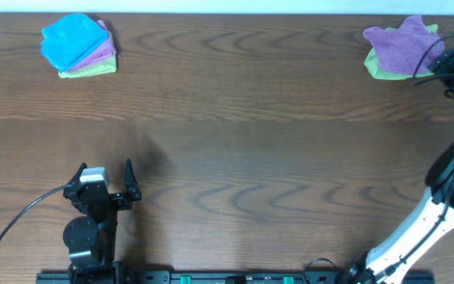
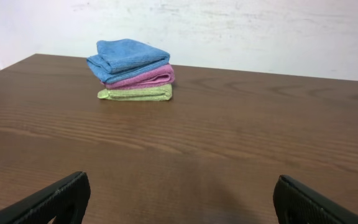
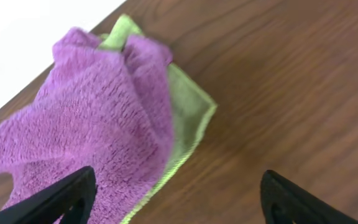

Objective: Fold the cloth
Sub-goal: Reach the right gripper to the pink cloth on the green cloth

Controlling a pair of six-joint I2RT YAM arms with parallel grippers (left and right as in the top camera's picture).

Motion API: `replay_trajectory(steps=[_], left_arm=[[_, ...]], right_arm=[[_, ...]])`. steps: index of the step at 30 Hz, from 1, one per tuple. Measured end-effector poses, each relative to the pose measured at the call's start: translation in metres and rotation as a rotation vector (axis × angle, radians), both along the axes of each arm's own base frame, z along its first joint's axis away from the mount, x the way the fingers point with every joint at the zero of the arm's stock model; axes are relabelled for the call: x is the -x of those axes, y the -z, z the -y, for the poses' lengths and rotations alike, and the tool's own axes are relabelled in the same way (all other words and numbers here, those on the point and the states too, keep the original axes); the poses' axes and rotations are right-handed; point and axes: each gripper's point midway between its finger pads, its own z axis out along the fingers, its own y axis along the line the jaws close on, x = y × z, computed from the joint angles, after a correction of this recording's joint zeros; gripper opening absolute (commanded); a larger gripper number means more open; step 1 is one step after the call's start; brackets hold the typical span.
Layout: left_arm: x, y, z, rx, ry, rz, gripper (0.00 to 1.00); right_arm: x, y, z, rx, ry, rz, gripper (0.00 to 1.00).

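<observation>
From overhead, the cloth (image 1: pixel 400 38) lies rumpled on a green cloth (image 1: pixel 378 69) at the desk's (image 1: pixel 251 118) far right corner, with the right end effector (image 1: pixel 441 63) beside it, likely there to lift it. The left wrist view shows the left end effector (image 2: pixel 179 205) released and empty, facing a folded stack (image 2: pixel 134 71). The right wrist view shows the right one spread over the cloth's edge, grasping nothing.

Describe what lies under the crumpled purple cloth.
A lime-green cloth lies under the purple cloth, its edge showing along one side. The rest is covered, and anything beneath is hidden.

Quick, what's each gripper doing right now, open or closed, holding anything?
Left gripper: open, holding nothing.
Right gripper: open over the purple cloth, not gripping it.
</observation>
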Motion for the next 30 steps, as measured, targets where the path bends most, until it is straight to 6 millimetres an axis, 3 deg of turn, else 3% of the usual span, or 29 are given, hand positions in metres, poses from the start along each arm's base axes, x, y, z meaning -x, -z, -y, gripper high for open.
replay_trajectory(steps=[4,7,10,15,18,22,23,24,26,27,30], left_arm=[[0.0,0.0,0.0,0.0,0.0,0.0,0.95],[0.0,0.0,0.0,0.0,0.0,0.0,0.96],[0.0,0.0,0.0,0.0,0.0,0.0,0.95],[0.0,0.0,0.0,0.0,0.0,0.0,0.95],[0.0,0.0,0.0,0.0,0.0,0.0,0.96],[0.0,0.0,0.0,0.0,0.0,0.0,0.95],[0.0,0.0,0.0,0.0,0.0,0.0,0.95],[0.0,0.0,0.0,0.0,0.0,0.0,0.95],[0.0,0.0,0.0,0.0,0.0,0.0,0.95],[0.0,0.0,0.0,0.0,0.001,0.0,0.95],[0.0,0.0,0.0,0.0,0.0,0.0,0.95]], right_arm=[[-0.004,0.015,-0.008,-0.061,-0.017,0.009,0.81],[-0.005,0.021,-0.011,-0.089,-0.023,0.012,0.73],[-0.006,0.024,-0.013,-0.108,-0.025,0.019,0.54],[-0.008,0.023,-0.016,-0.131,-0.025,0.031,0.15],[-0.009,0.022,-0.017,-0.15,-0.022,0.04,0.02],[-0.014,0.016,-0.02,-0.169,-0.038,0.063,0.02],[-0.016,0.012,-0.021,-0.173,-0.045,0.072,0.14],[-0.018,0.009,-0.021,-0.177,-0.048,0.078,0.35],[-0.022,-0.003,-0.022,-0.188,-0.057,0.087,0.45],[-0.025,-0.012,-0.02,-0.18,-0.064,0.094,0.55],[-0.03,-0.028,-0.013,-0.153,-0.05,0.108,0.62]])
